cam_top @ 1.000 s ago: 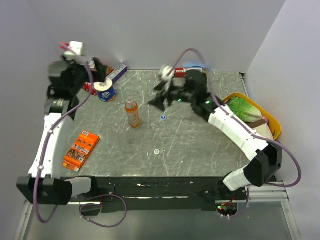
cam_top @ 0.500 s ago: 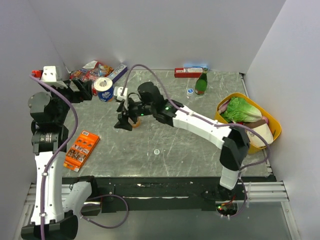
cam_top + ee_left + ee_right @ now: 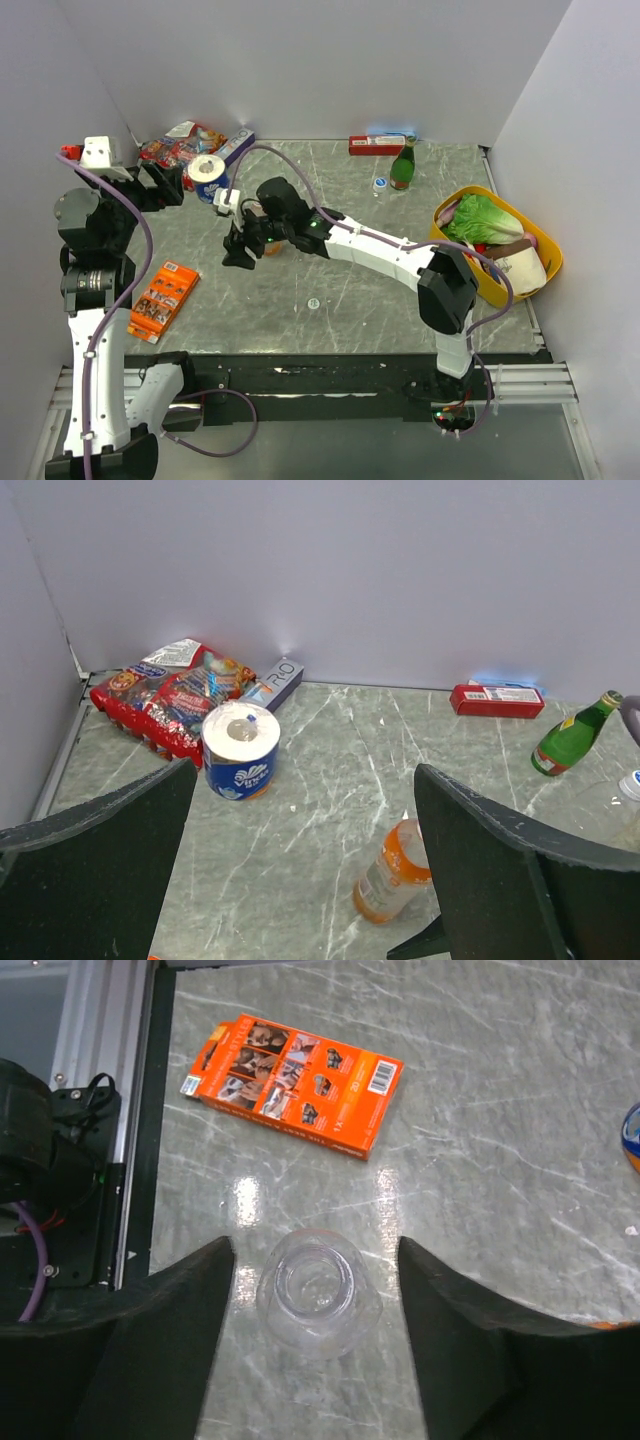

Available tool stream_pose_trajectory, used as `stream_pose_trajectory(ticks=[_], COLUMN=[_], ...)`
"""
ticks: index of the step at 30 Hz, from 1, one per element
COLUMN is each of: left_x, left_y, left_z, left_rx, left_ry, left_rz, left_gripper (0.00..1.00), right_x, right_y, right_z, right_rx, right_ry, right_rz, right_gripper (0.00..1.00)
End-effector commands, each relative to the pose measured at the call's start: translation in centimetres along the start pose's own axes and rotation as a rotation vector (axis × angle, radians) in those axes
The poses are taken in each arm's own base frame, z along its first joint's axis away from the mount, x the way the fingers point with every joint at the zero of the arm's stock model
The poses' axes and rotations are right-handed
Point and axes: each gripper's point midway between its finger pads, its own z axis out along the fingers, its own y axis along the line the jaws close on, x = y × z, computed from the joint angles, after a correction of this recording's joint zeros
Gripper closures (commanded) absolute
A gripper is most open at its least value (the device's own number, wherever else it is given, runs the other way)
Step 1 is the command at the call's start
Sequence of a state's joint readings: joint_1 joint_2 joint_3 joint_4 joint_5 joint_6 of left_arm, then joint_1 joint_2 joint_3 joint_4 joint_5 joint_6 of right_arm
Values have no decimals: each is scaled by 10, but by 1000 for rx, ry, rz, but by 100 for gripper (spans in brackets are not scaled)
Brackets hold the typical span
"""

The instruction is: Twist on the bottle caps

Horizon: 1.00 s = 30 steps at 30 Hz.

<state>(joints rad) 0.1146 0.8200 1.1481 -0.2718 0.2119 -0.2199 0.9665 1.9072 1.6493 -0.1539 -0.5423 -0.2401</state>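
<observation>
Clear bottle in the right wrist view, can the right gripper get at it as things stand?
Probably yes. The clear bottle sits straight below the open right gripper, centred between its fingers, with only bare table around it.

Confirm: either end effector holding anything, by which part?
Nothing held. Left end effector open, empty; right end effector open, straddling a clear container, not touching.

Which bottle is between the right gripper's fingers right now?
The clear, uncapped bottle, standing open-mouthed inside the open right gripper; the orange drink bottle and the green bottle sit outside it.
</observation>
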Motion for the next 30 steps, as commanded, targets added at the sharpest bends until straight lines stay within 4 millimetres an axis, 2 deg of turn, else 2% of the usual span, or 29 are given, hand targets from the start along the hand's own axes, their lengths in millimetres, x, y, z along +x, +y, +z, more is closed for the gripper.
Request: stream_pose_trajectory(ticks=[1, 2, 4, 5, 7, 8, 10, 11, 13, 14, 15, 16, 17, 18, 19, 21, 22, 23, 24, 25, 26, 28, 29, 30], left_x=[-6, -6, -7, -8, -7, -7, -6, -7, -4, -5, -2, 4, 7, 9, 15, 25, 32, 41, 46, 53, 57, 69, 69, 71], left_y=[-6, -7, -7, -7, -10, -12, -16, -20, -34, -44, -52, -69, -77, -86, -102, -122, -128, -159, -171, -183, -198, -211, -225, -230], left_z=[-4, -4, -3, -3, -2, -2, -3, -3, -5, -7, -9, -14, -17, -20, -28, -31, -30, -39, -42, -45, -53, -48, -55, -53], left_rx=[22, 29, 29, 31, 51, 62, 92, 113, 207, 262, 316, 436, 490, 551, 667, 758, 779, 868, 907, 952, 1019, 1064, 1117, 1131], left_ry=[-19, -20, -21, -24, -21, -21, -18, -20, -2, 0, 12, 44, 58, 67, 91, 112, 124, 136, 123, 134, 151, 196, 196, 174], left_rz=[-29, -30, -34, -36, -25, -17, 0, 11, 42, 50, 73, 79, 74, 69, 58, 44, 54, 73, 127, 137, 121, 104, 115, 167], left_gripper=[4, 4, 4, 4, 4, 4, 4, 4, 4, 4, 4, 4, 4, 4, 4, 4, 4, 4, 4, 4, 4, 4, 4, 4], right_x=[-15, -13, -10, -11, -14, -25, -36, -54, -69, -84, -90, -106, -102, -102, -113, -111, -120, -122, -119, -124, -124, -120, -119, -118], right_y=[-7, -7, -7, -7, -4, -1, 4, 9, 16, 25, 25, 32, 39, 29, 35, 32, 35, 36, 40, 37, 39, 47, 51, 52], right_z=[4, 5, 4, 3, 1, -5, -15, -32, -55, -83, -100, -127, -142, -161, -183, -212, -229, -239, -247, -260, -265, -277, -279, -281], right_rx=[29, 26, 24, 24, 12, 8, 1, -4, -25, -52, -58, -56, -84, -58, -55, -44, -27, -21, -34, -3, -2, -7, -12, -8], right_ry=[-34, -30, -24, -25, -26, -44, -54, -71, -77, -87, -97, -131, -113, -112, -134, -124, -145, -150, -141, -152, -151, -142, -142, -142], right_rz=[-30, -30, -35, -35, -41, -57, -79, -92, -110, -103, -99, -113, -88, -79, -110, -86, -103, -104, -86, -99, -99, -153, -178, -188], right_gripper=[35, 42, 49, 56, 65, 72, 76, 78, 79, 81, 82, 82, 84, 84, 85, 85, 86, 86, 87, 88, 89, 89, 89, 89])
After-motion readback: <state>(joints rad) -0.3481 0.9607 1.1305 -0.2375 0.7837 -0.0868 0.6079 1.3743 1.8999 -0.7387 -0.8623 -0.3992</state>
